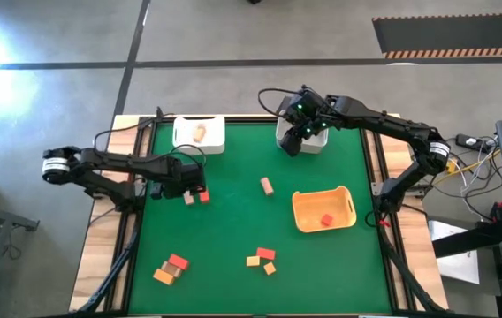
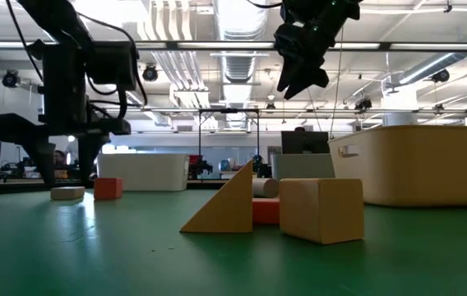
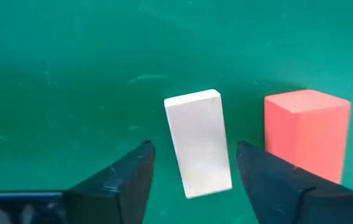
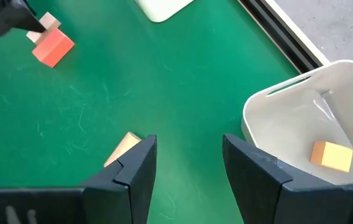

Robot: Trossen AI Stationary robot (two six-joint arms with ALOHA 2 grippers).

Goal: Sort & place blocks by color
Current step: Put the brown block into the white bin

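My left gripper [image 3: 195, 157] points down over the left part of the green mat [image 1: 233, 221]. It is open, with one finger on each side of a pale tan bar block [image 3: 198, 142] that lies flat on the mat; a gap shows on both sides. A red block [image 3: 307, 132] stands right beside the bar. My right gripper [image 4: 189, 155] hangs open and empty high over the far right. Just beside it stands a white bin [image 4: 301, 118] that holds a yellow block [image 4: 332, 155]. Other blocks lie loose on the mat.
A second white bin [image 1: 200, 134] at the far left holds a tan block. An orange tray [image 1: 323, 210] at the right holds a red block. A tan block [image 1: 267, 185] lies mid-mat. Two small clusters of red and orange blocks [image 1: 262, 260] [image 1: 171, 269] lie near the front.
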